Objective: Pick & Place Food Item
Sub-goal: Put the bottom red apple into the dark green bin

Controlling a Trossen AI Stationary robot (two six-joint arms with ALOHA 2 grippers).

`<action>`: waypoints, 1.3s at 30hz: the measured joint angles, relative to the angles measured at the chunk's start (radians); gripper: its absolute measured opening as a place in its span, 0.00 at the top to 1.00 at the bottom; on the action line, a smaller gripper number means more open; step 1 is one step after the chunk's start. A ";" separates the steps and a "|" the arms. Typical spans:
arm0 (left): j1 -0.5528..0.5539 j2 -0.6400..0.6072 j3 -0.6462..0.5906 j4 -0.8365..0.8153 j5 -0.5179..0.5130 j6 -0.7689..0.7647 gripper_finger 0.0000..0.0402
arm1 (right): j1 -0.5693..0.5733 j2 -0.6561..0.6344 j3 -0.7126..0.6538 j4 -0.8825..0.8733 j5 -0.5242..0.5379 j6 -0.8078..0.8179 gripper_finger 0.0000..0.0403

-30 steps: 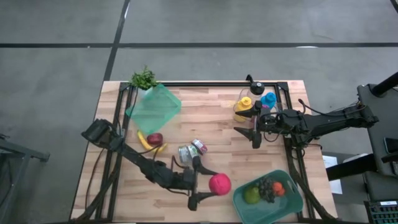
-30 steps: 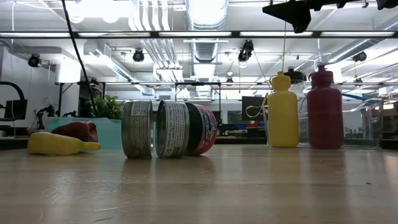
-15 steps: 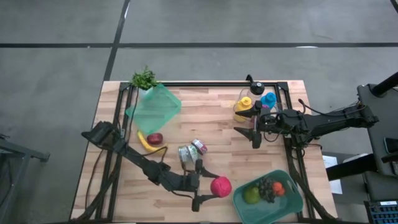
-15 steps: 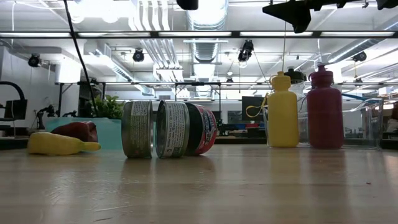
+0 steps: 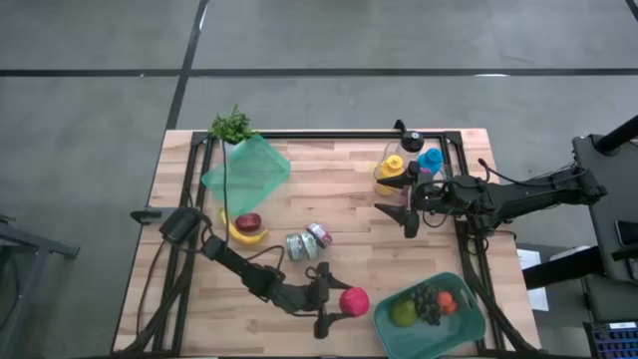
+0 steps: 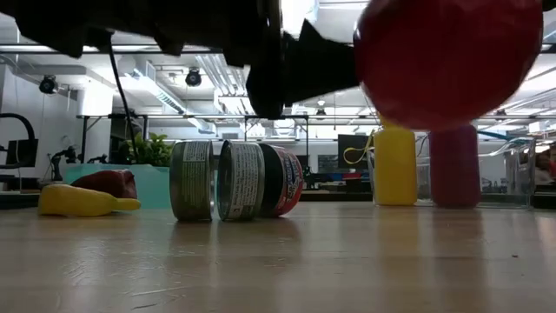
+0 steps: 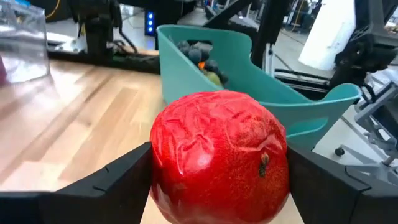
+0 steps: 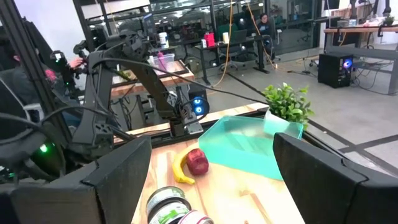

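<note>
Fig.: L gripper (image 5: 337,304) clamped wide on the red fruit (image 5: 353,301), held clear of the table (image 5: 339,189) at near centre. Key relation: the teal bin (image 5: 474,320) w/ green fruit & grapes lies just right of the held fruit, nearly touching; carry should run rightward, then down over the rim. Fruit is round, so no long axis to align. R gripper (image 5: 408,212) waits, fingers apart & empty, far right by the bottles (image 5: 404,170); L arm is nearer.

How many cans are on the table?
3. All three cans lie on their sides, touching, near the middle of the table: two silver ones, and one with a red label just beside them. None looks hidden.
</note>
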 joint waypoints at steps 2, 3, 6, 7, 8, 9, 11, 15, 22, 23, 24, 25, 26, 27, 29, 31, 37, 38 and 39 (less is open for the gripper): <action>0.003 0.015 0.000 0.001 0.000 -0.022 0.20 | 0.000 0.000 0.000 0.000 0.000 0.000 0.17; 0.004 0.023 0.000 0.001 0.000 -0.034 0.20 | 0.000 0.000 0.000 0.000 0.000 0.000 0.17; 0.007 0.035 0.000 -0.048 0.004 -0.085 0.20 | 0.000 0.000 0.000 0.000 0.000 0.000 0.17; 0.008 0.038 0.000 -0.063 0.008 -0.102 0.20 | 0.000 0.000 0.000 0.000 0.000 0.000 0.17; 0.008 0.039 0.000 -0.082 0.012 -0.113 0.20 | 0.000 0.000 0.000 0.000 0.000 0.000 0.17; 0.008 0.039 -0.001 -0.101 0.015 -0.125 0.20 | 0.000 0.000 0.000 0.000 0.000 0.000 0.17; 0.011 0.039 -0.001 -0.130 0.021 -0.150 0.20 | 0.000 0.000 0.000 0.000 0.000 0.000 0.17; 0.012 0.039 -0.001 -0.178 0.024 -0.183 0.20 | 0.000 0.000 0.000 0.000 0.000 0.000 0.17; 0.013 0.037 0.000 -0.216 0.026 -0.231 0.20 | 0.000 0.000 0.000 0.000 0.000 0.000 0.17; 0.014 0.037 0.000 -0.217 0.027 -0.243 0.20 | 0.000 0.000 0.000 0.000 0.000 0.000 0.17; 0.016 0.037 0.000 -0.218 0.030 -0.251 0.20 | 0.000 0.000 0.000 0.000 0.000 0.000 0.17; 0.018 0.037 0.000 -0.217 0.037 -0.259 0.20 | 0.000 0.000 0.000 0.000 0.000 0.000 0.17; 0.021 0.037 0.000 -0.214 0.046 -0.263 0.19 | 0.000 0.000 0.000 0.000 0.000 0.000 0.17; 0.023 0.037 0.000 -0.211 0.052 -0.264 0.18 | 0.000 0.000 0.000 0.000 0.000 0.000 0.17; 0.026 0.037 0.000 -0.207 0.063 -0.263 0.15 | 0.000 0.000 0.000 0.000 0.000 0.000 0.17; 0.030 0.037 0.000 -0.207 0.071 -0.263 0.11 | 0.000 0.000 0.000 0.000 0.000 0.000 0.17; 0.032 0.039 -0.002 -0.210 0.080 -0.263 0.02 | 0.000 0.000 0.000 0.000 0.000 0.000 0.17; 0.032 0.039 -0.002 -0.210 0.080 -0.263 0.02 | 0.000 0.000 0.000 0.000 0.000 0.000 0.17; 0.033 0.039 -0.002 -0.209 0.079 -0.263 0.03 | 0.000 0.000 0.000 0.000 0.000 0.000 0.17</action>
